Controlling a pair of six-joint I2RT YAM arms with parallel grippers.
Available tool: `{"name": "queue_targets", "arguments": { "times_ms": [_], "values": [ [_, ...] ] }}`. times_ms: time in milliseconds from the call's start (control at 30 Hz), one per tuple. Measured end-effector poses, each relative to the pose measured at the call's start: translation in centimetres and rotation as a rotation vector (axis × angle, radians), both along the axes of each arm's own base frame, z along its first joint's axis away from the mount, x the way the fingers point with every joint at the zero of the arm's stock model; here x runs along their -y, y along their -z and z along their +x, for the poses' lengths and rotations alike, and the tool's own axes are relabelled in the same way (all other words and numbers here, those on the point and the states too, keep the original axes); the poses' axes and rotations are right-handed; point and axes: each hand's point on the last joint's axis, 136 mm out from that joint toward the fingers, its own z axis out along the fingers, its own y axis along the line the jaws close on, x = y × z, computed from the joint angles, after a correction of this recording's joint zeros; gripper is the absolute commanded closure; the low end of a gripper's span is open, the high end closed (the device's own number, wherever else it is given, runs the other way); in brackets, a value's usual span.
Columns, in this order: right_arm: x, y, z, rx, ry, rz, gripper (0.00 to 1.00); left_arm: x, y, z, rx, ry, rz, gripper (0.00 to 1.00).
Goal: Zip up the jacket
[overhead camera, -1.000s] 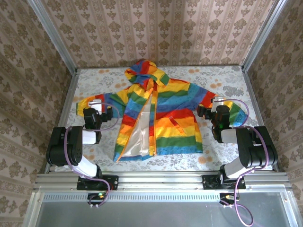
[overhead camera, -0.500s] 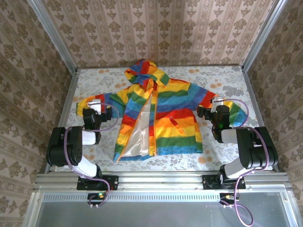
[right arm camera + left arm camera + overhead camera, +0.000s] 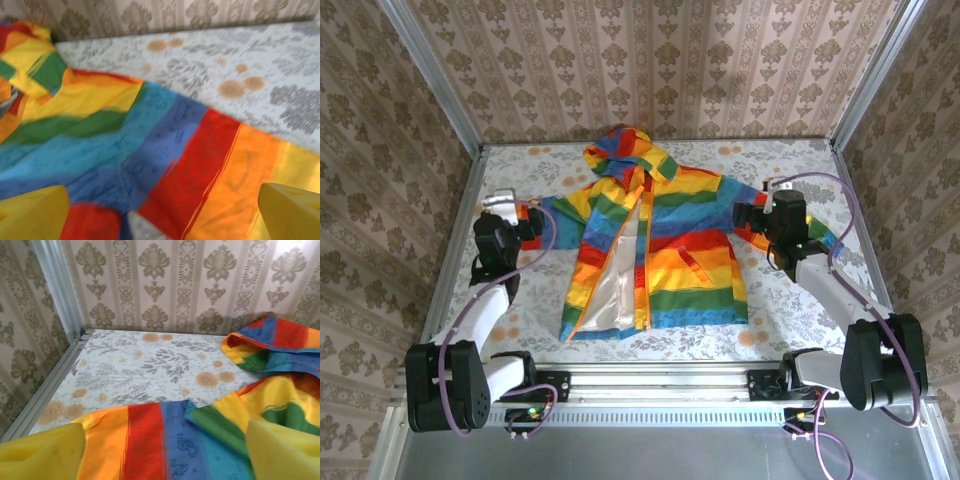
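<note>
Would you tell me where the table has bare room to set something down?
Bare table lies far-left between hood and left rail, far-right beyond the right sleeve, and along the near edge below the jacket. Crowded: the middle, plus the sleeves under the left gripper and right gripper.

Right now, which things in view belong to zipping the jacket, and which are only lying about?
For the job: jacket, its orange zipper, left fingers, right fingers, both pairs open.

Not for the job: flowered table cover, papered walls, metal frame.
</note>
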Motion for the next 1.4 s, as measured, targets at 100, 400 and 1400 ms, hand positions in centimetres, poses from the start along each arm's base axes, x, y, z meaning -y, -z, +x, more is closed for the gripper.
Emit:
{"name": "queue_targets", "arguments": {
  "times_ms": [100,400,1400],
  "values": [
    [-3.2,0.9,-1.3,-0.082,-0.067,0.015,0.25,0.9,0.4,-0.3,-0.086,0.025,-0.083,0.29],
    [-14.8,5.9,-4.2,-0.346,-0.274,0.084,0.58,4.3,10.5,-7.8,-0.652,-0.048,-0.255,0.27],
    [-28.8,15.2,-8.0,-0.676,-0.451,0.061,0.91,7.9,16.6,-28.4,-1.114,-0.165,0.01,0.33]
  ]
}}
